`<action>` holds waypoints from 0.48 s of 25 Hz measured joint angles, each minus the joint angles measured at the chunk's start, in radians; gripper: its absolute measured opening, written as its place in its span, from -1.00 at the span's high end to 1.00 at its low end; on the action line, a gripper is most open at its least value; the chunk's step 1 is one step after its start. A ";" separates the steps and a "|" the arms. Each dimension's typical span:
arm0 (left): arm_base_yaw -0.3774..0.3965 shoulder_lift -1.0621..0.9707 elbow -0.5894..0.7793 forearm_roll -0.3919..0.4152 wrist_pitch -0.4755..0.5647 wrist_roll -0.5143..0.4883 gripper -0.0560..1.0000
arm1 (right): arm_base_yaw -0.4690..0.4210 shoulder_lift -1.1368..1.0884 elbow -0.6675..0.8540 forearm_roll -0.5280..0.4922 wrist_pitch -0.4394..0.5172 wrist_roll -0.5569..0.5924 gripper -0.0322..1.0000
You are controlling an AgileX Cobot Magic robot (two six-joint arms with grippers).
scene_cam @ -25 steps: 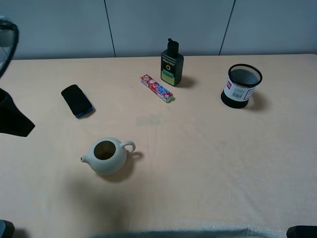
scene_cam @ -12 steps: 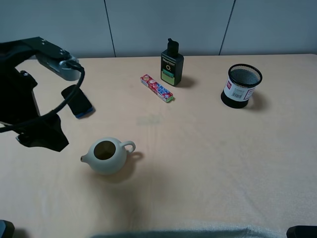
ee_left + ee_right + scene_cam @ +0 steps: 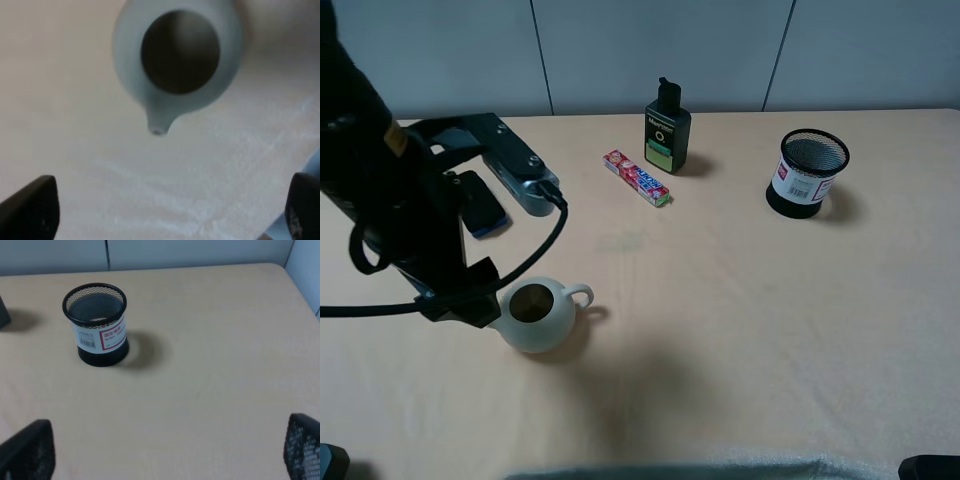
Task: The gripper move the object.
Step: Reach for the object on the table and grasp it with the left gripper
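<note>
The cream-white teapot (image 3: 536, 316) stands lidless on the tan table, spout to the left and loop handle to the right. My left gripper (image 3: 468, 303), the black end of the bulky arm with a grey module and looping cable, hangs just left of the teapot, over its spout. In the left wrist view the teapot (image 3: 177, 55) lies ahead of the open left gripper (image 3: 167, 212), its spout toward the gap and outside the jaws. My right gripper (image 3: 162, 452) is open and empty, well short of the black mesh cup (image 3: 97, 325).
A dark green bottle (image 3: 667, 130) and a red flat pack (image 3: 636, 178) stand at the back middle. The black mesh cup (image 3: 807, 172) is at the back right. A black eraser (image 3: 480, 205) lies partly behind the left arm.
My left arm has swung in from the left edge and come down beside the teapot's spout. The teapot and the other objects have not moved.
</note>
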 joint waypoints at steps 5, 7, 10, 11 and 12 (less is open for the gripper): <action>-0.063 0.074 -0.033 0.007 -0.022 0.000 -0.83 | 0.000 0.000 0.000 0.000 -0.001 0.000 -0.41; -0.090 0.101 -0.037 0.007 -0.041 0.000 -0.83 | 0.000 0.000 0.000 0.000 -0.001 0.000 -0.41; -0.121 0.139 -0.037 0.007 -0.081 0.000 -0.83 | 0.000 0.000 0.000 0.000 -0.001 0.000 -0.41; -0.129 0.151 -0.037 0.007 -0.091 -0.001 -0.83 | 0.000 0.000 0.000 0.000 -0.001 0.000 -0.41; -0.136 0.164 -0.037 0.007 -0.103 -0.001 -0.83 | 0.000 0.000 0.000 0.000 -0.001 0.000 -0.41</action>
